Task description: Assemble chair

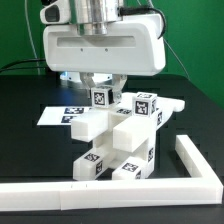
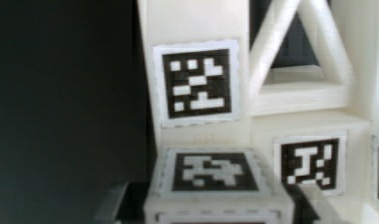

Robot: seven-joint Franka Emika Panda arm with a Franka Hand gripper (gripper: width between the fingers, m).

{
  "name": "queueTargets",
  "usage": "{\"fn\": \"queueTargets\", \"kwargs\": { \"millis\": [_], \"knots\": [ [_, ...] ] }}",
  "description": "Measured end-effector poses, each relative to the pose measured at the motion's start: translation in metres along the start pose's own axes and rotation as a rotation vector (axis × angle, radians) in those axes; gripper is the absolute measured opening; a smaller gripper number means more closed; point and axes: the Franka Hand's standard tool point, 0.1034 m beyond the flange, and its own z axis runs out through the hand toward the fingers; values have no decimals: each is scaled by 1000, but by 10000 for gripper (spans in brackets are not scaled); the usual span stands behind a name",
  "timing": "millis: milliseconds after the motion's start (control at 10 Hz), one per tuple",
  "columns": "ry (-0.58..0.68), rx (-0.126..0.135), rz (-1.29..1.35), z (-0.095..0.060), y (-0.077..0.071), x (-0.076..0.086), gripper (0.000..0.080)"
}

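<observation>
The chair (image 1: 120, 135) stands in the middle of the black table. It is a white blocky build of interlocked pieces with black-and-white tags, and a second cube-topped post (image 1: 143, 104) rises on the exterior view's right. My gripper (image 1: 100, 88) hangs straight above it. Its fingers close on either side of a cube-topped post (image 1: 100, 98). In the wrist view that tagged cube (image 2: 212, 172) sits tight between my dark fingers (image 2: 129, 200), with the gripper (image 2: 212, 208) around it. A tall white chair piece with a tag (image 2: 198, 84) fills the view beyond it.
The long white L-shaped border rail (image 1: 192, 160) runs along the front and the exterior view's right of the table. The marker board (image 1: 55, 115) lies flat behind the chair on the exterior view's left. A green backdrop stands behind.
</observation>
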Motion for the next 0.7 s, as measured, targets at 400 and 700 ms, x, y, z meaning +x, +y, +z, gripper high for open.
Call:
{"fn": "queueTargets", "kwargs": {
  "millis": [400, 700],
  "knots": [
    [-1, 9, 539, 0, 0, 1, 266],
    [6, 37, 838, 1, -7, 0, 268]
  ]
}}
